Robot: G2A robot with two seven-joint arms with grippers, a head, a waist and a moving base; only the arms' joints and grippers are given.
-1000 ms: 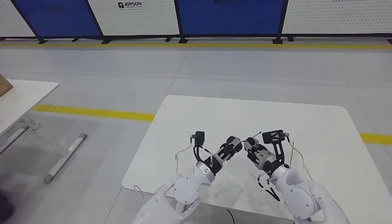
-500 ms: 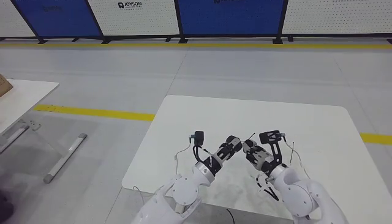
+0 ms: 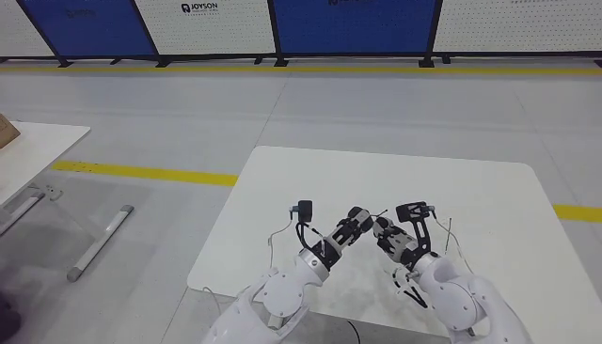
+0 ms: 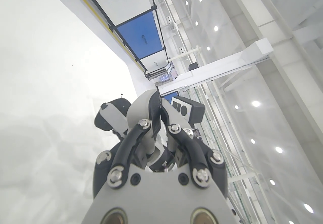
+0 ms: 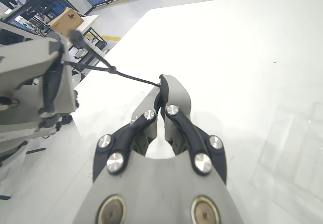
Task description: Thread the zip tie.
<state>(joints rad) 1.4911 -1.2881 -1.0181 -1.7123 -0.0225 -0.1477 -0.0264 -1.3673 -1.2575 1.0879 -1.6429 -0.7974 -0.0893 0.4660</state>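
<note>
One zip tie (image 5: 131, 76) in play: thin, black, held in the air above the near part of the desk (image 3: 470, 179), strung between the two grippers.

Right gripper (image 5: 160, 85): jaws pinched narrow on one end of the strap. Left gripper (image 5: 56, 63): jaws likewise pressed together, with a strand running in between its pads.

Partway along the span sits a small thickening (image 5: 112, 68) where two strands meet. The second strand leaves it and ends free, blurred, close to the right wrist camera. Whether the tail has already passed through the head cannot be told.

Step in hand (judged): feeding the tail through the head, or drawing it further through.

How to do it well:
- Hold one end steady and let the other gripper do all the travel.
- Line the strap up with the slot so it neither bows nor binds.
- Move slowly and in small steps. The strap looks springy and could flick out of so narrow a pinch.
- Avoid twisting the strap.
- Mind the fingers. The grippers sit just beside each other, so a clash is likely if both shift.

Count:
- Zip ties: 1.
- Grippers: 2, both closed on the tie.
- Desks: 1 under the work, plus 1 side desk (image 3: 38, 142) well apart.
</note>
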